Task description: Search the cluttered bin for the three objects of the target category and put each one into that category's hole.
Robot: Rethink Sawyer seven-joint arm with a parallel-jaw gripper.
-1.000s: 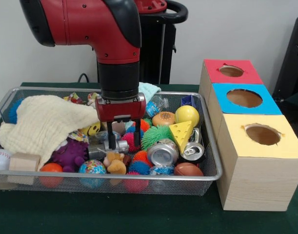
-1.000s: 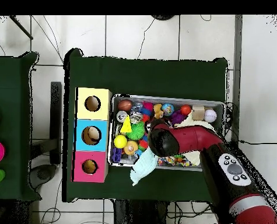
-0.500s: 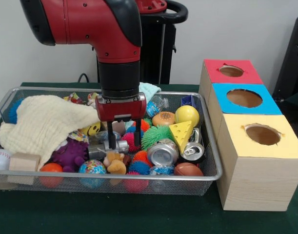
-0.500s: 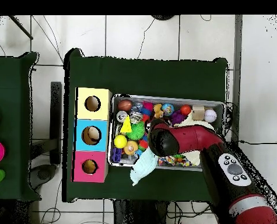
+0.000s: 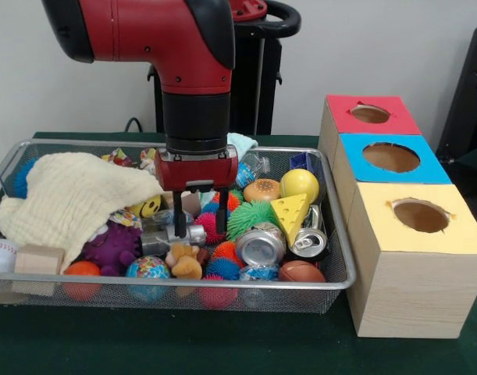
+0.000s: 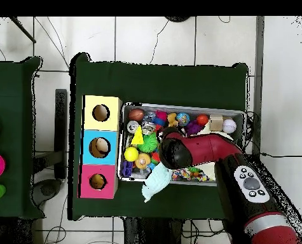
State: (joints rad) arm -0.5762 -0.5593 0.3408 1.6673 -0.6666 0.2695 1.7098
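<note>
Toys and cans fill a wire bin (image 5: pixel 336 234) on a dark green counter (image 5: pixel 183 344) — soft spiky balls, a yellow cheese wedge (image 5: pixel 291 211), a small burger (image 5: pixel 261 190), a yellow ball (image 5: pixel 300 184), a baseball (image 5: pixel 1 255), a little globe ball (image 5: pixel 147 268) and a brown football (image 5: pixel 301 272) among them. Two dented drink cans lie side by side toward the bin's right end: a silver can (image 5: pixel 261 245) and a second can (image 5: pixel 308 242) touching it. A cream cloth (image 5: pixel 70 199) is heaped over the bin's left part, with a wooden block (image 5: pixel 39 260) in front of it. The red and black arm reaches down into the middle of the bin, and its hand (image 5: pixel 199 226) hangs with its two dark fingers apart, open and gripping nothing, their tips down among the spiky balls next to a silvery can (image 5: pixel 172 238) lying on its side. Right of the bin stands a row of three wooden boxes, each with a round hole in its top — red box (image 5: pixel 371 116) farthest back, blue box (image 5: pixel 390 158) in the middle, yellow box (image 5: pixel 420 217) nearest. In the overhead view a pale blue cloth (image 6: pixel 154 184) hangs over the bin's rim beside the arm.
</note>
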